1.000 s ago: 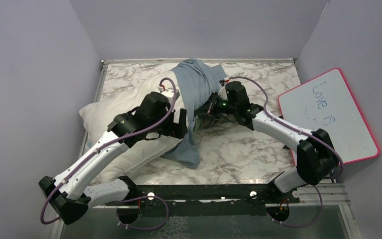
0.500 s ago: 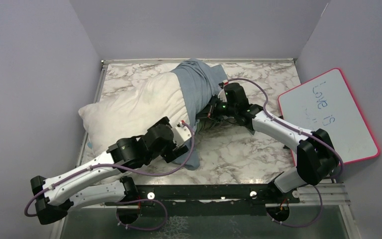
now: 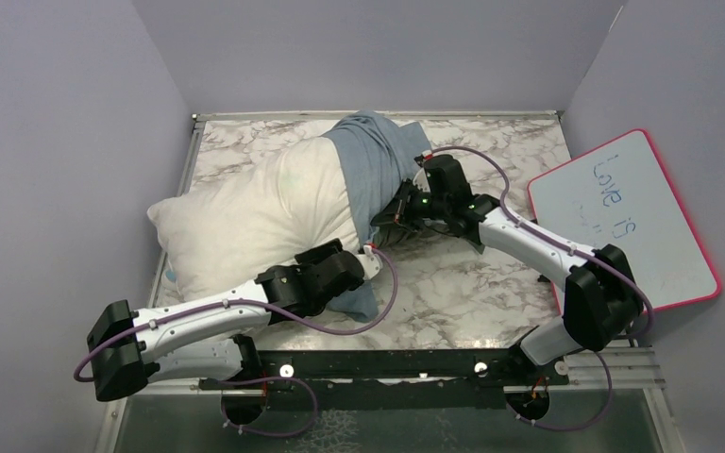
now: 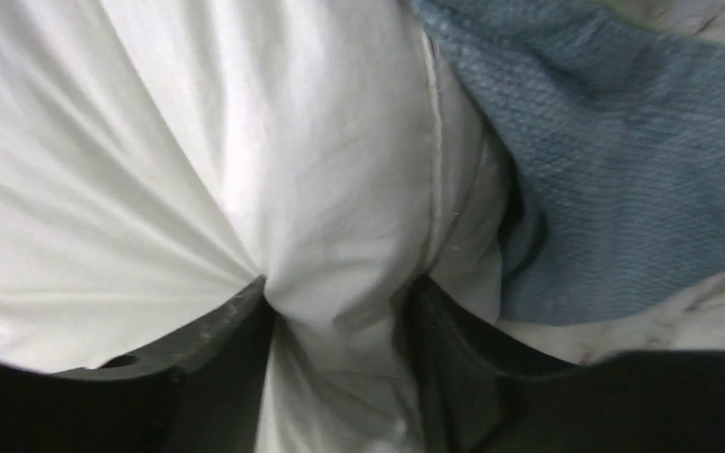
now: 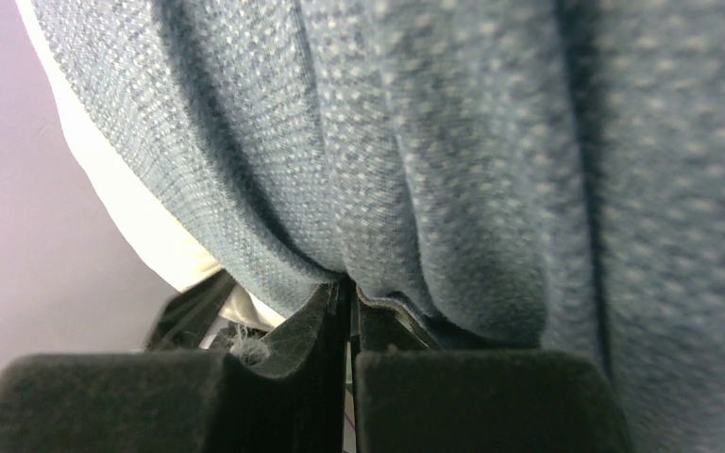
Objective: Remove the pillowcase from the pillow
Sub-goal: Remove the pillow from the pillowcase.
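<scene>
My left gripper [image 4: 335, 297] is closing on a fold of the plump white stuffed pillow [image 3: 255, 212] while my right gripper [image 5: 351, 294] clamps the dusty grey-blue cloth pillowcase [image 3: 373, 160] bunched over its far end, so I can pull

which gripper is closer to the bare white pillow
Left. The left gripper is closing on a fold of the pillow at its near edge; the right gripper is clamped on the pillowcase, further back.
</scene>
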`<action>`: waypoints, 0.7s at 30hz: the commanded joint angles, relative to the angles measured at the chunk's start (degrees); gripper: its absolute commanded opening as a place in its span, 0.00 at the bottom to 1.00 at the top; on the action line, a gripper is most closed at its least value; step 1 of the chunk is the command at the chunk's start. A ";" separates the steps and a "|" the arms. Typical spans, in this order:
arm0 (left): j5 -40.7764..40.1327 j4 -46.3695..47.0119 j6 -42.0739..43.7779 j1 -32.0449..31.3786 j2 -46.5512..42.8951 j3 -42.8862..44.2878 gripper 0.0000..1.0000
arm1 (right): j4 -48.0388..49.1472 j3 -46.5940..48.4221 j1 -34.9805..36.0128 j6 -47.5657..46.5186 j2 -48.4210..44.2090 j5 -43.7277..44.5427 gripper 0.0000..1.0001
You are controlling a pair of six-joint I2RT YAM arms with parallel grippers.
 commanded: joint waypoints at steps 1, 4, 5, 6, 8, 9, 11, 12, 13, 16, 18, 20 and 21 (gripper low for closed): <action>-9.61 -1.93 -2.34 0.40 -0.57 -5.22 0.36 | -0.60 3.66 -0.01 -1.40 -2.21 3.94 0.08; -9.87 -1.32 -4.16 0.40 -1.89 -5.99 0.01 | -1.85 3.96 -0.14 -2.48 -3.87 4.87 0.07; -10.48 -1.30 -4.86 0.40 -2.41 -5.77 0.00 | -3.07 4.36 -0.14 -3.27 -4.57 6.17 0.07; -11.23 -1.43 -5.53 0.40 -3.19 -5.34 0.00 | -4.81 5.01 -0.12 -4.54 -5.28 8.23 0.07; -12.52 -1.45 -5.91 0.40 -5.48 -4.21 0.00 | -10.57 7.12 -0.21 -7.58 -6.68 15.39 0.07; -13.73 -1.40 -5.79 0.40 -6.81 -3.64 0.00 | -13.57 8.15 -0.54 -9.19 -7.23 19.91 0.06; -15.34 -1.45 -4.90 0.40 -9.24 -2.71 0.00 | -18.65 9.48 -3.67 -11.76 -7.89 26.56 0.01; -16.10 -1.50 -4.47 0.40 -10.32 -2.46 0.00 | -20.04 9.24 -6.43 -13.19 -8.16 27.28 0.00; -16.93 -1.95 -4.21 0.44 -11.63 -2.15 0.00 | -21.04 8.72 -9.49 -14.47 -8.55 27.16 0.00; -18.35 -3.45 -4.81 0.47 -14.97 -1.34 0.00 | -22.24 6.22 -19.17 -17.46 -10.08 24.63 0.00; -18.56 -4.40 -4.94 0.49 -16.16 -0.96 0.00 | -20.96 5.48 -21.48 -20.25 -11.09 20.21 0.00; -17.30 -4.55 -5.17 0.48 -15.96 0.09 0.00 | -19.06 5.57 -21.58 -23.32 -11.29 10.37 0.01; -16.36 -4.49 -5.57 0.48 -15.43 0.80 0.00 | -17.69 5.30 -21.57 -24.59 -11.34 3.97 0.03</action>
